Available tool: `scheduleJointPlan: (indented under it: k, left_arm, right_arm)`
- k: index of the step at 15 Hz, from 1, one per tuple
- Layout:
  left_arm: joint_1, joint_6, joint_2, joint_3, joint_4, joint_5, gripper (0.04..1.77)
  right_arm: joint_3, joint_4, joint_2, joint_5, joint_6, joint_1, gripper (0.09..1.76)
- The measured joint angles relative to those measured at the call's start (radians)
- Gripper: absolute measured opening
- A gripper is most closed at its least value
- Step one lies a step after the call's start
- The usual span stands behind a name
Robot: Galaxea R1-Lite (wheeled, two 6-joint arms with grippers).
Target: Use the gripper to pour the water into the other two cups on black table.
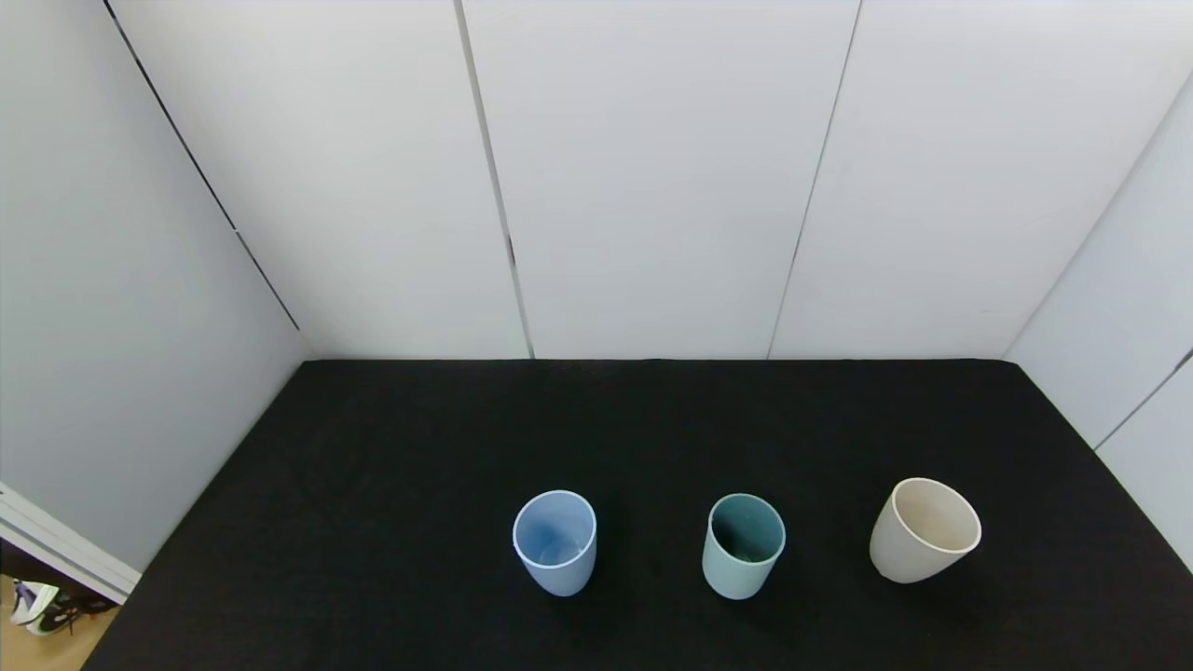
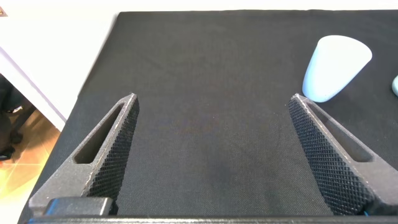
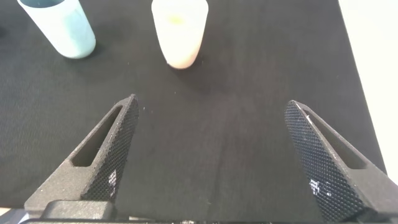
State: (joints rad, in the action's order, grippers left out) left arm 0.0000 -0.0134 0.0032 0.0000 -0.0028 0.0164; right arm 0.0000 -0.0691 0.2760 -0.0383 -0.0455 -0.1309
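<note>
Three cups stand in a row near the front of the black table (image 1: pixel 419 438). The pale blue cup (image 1: pixel 555 540) is on the left, the teal-green cup (image 1: pixel 743 544) in the middle, the cream-beige cup (image 1: pixel 923 529) on the right. No water shows in them. Neither arm shows in the head view. My left gripper (image 2: pixel 212 102) is open and empty over bare table, with the pale blue cup (image 2: pixel 334 68) beyond one fingertip. My right gripper (image 3: pixel 211 106) is open and empty, with the cream-beige cup (image 3: pixel 180 31) and the teal-green cup (image 3: pixel 61 26) ahead of it.
White panel walls (image 1: pixel 652 186) close the table at the back and both sides. The table's left edge (image 2: pixel 93 68) drops to a wooden floor (image 1: pixel 37 643), where a shoe (image 1: pixel 33 606) lies. The table's right edge (image 3: pixel 357 62) shows in the right wrist view.
</note>
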Motion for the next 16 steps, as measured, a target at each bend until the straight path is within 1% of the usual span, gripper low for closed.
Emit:
scheduleJointPlan:
  k: [2,3,6,7,9,11,13,16]
  left_arm:
    - [0.0,0.0,0.0,0.0,0.0,0.0,1.72]
    - [0.0,0.0,0.0,0.0,0.0,0.0,1.72]
    - [0.0,0.0,0.0,0.0,0.0,0.0,1.72]
    - [0.0,0.0,0.0,0.0,0.0,0.0,1.72]
    - [0.0,0.0,0.0,0.0,0.0,0.0,1.72]
    - [0.0,0.0,0.0,0.0,0.0,0.0,1.72]
    - [0.0,0.0,0.0,0.0,0.0,0.0,1.72]
    - [0.0,0.0,0.0,0.0,0.0,0.0,1.72]
  right_arm:
    - [0.0,0.001,0.001,0.0,0.004,0.002,1.7]
    - [0.0,0.001,0.001,0.001,0.001,0.021,1.7]
    - [0.0,0.002,-0.008,0.069,-0.019,0.149,1.7]
    - [0.0,0.003,-0.017,0.072,-0.021,0.163,1.7]
    - [0.0,0.011,-0.061,0.072,-0.016,0.162,1.7]
    - [-0.002,0.036,-0.151,0.066,-0.024,0.147,1.7]
    - [-0.001,0.06,-0.222,0.058,0.003,0.134,1.7]
    - [0.0,0.061,-0.26,0.057,0.006,0.129,1.7]
